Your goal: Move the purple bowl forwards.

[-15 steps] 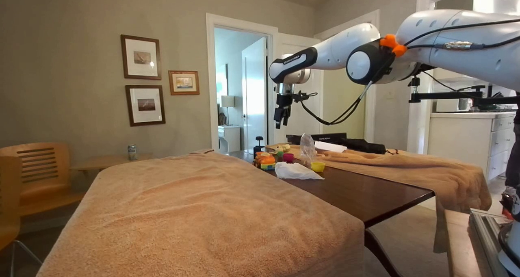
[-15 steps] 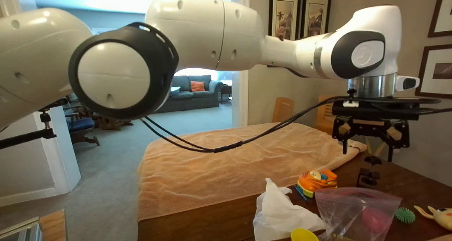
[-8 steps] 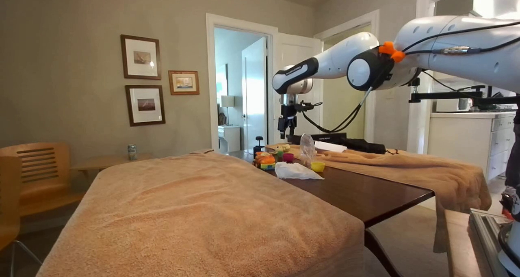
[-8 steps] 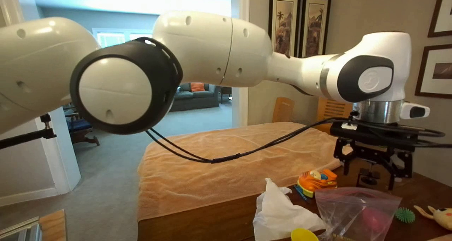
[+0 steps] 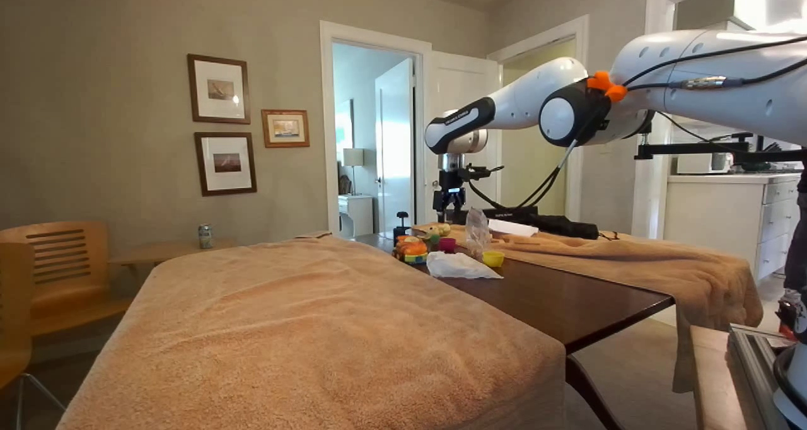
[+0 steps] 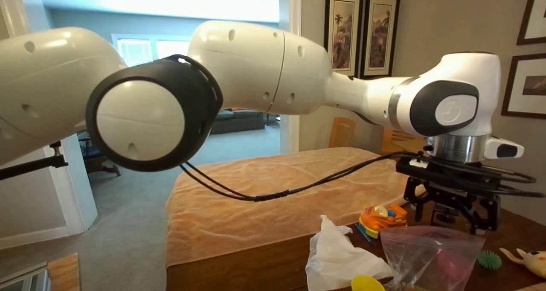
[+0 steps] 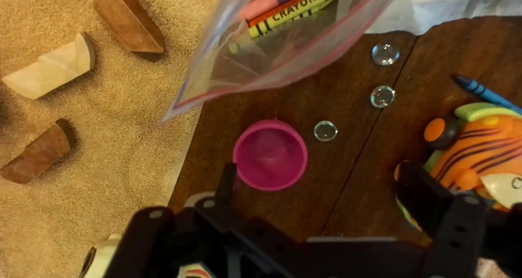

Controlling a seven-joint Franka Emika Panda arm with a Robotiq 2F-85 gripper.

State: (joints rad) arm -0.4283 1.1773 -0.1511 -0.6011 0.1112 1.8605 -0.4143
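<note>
The gripper (image 7: 318,174) hangs above the dark table (image 5: 567,297), fingers standing wide apart, and there below sits the purple bowl (image 7: 270,155), upright, mouth up on bare wood, near the edge of the tan towel (image 7: 122,119)! Look at the wrist view: one fingertip lines up with the bowl's rim, the other cuts across the orange toy (image 7: 485,141), yet an exterior view gives a clear gap between tips and bowl. Just beside the bowl, a glass bead (image 7: 325,131); two more run off toward the white cloth (image 6: 341,259). The clear bag (image 6: 413,257) gapes right next to the bowl, crayons (image 7: 297,11) showing through its plastic. Wooden blocks (image 7: 51,68) lie scattered across the towel, a blue crayon (image 7: 485,91) by the toy, and over in an exterior view, the yellow cup (image 6: 367,283) next to the cloth, the green spiky ball (image 6: 489,260) near the bag!
</note>
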